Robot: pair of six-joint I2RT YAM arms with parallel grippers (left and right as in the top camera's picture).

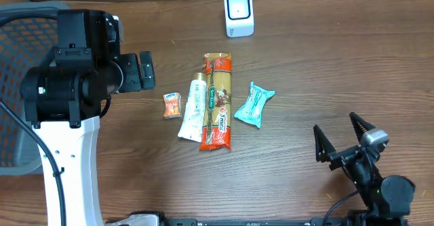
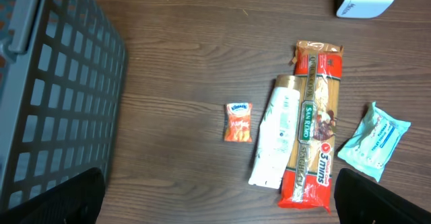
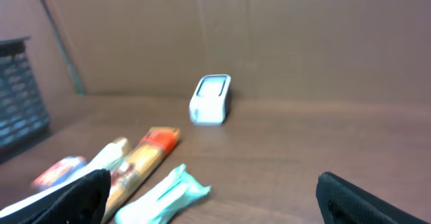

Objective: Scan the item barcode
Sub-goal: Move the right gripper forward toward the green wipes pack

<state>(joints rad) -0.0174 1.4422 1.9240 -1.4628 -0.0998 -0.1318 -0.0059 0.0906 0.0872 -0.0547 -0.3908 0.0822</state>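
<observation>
at mid-table, four candidate items lie in a row: small orange packet (image 1: 172, 106), white tube (image 1: 193, 107), long pasta packet (image 1: 218, 102), teal packet (image 1: 254, 104). the task does not say which one to scan. the scanner (image 1: 239, 13) stands near the far edge, well apart from the row.

left gripper (image 2: 217, 183): jaws spread wide, holding nothing, high above the row. right gripper (image 1: 338, 136): jaws also wide and empty, low at the near right.

risks, as judged:
- tube and pasta packet touch along their long sides, so a finger coming down between them would likely shove or pinch both.
- no barcode is visible on any upper face, so a lifted item may need turning before the scanner window.
- all four look like soft film or thin plastic, which may slip or sag in a pinch.

room: bare table (image 1: 305, 63) between row and scanner and right of the teal packet. the grey basket (image 1: 20, 83) crowds the left arm's side.
</observation>
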